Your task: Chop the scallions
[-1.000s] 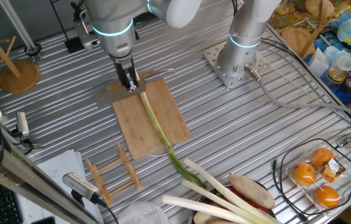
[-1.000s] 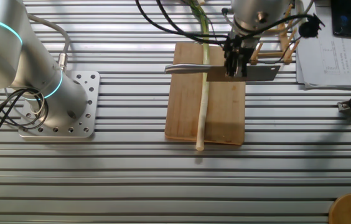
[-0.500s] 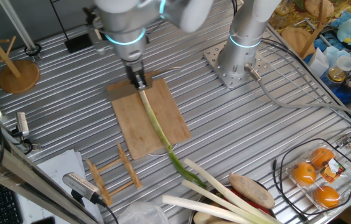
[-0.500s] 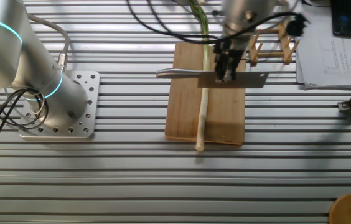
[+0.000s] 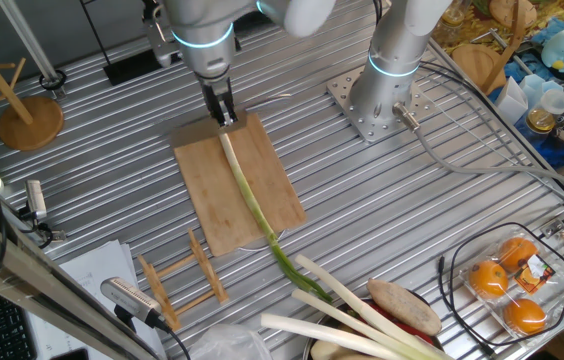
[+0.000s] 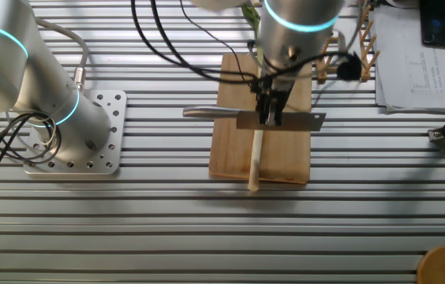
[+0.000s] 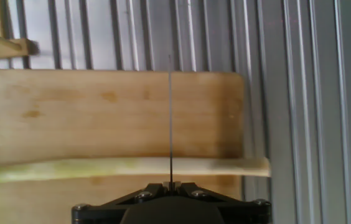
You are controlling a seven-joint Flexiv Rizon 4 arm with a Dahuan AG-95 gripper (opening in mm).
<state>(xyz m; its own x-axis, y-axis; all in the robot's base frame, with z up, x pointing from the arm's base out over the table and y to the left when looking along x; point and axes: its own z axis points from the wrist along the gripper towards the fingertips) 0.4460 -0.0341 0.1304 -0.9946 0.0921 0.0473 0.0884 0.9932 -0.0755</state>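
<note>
The scallion (image 5: 247, 195) is one long thin stalk lying lengthwise on the wooden cutting board (image 5: 202, 190), its dark green tip running off the near edge. My gripper (image 5: 224, 112) is shut on a knife (image 6: 282, 120), whose blade lies crosswise over the stalk near its pale end. In the other fixed view the scallion (image 6: 256, 154) sticks out below the blade, its white end just past the edge of the board (image 6: 289, 158). In the hand view the blade edge (image 7: 170, 124) shows as a thin line crossing the scallion (image 7: 132, 167) above the gripper (image 7: 170, 185).
Thick pale leek-like stalks (image 5: 352, 310) lie at the near edge. A small wooden rack (image 5: 177, 280) stands beside the board. The arm's base plate (image 5: 377, 110) is at the back right, a clear plastic pack of oranges (image 5: 512, 280) at the far right, papers (image 6: 416, 71) nearby.
My gripper has carried the knife along the stalk toward its pale white end. The scallion and the board have stayed put.
</note>
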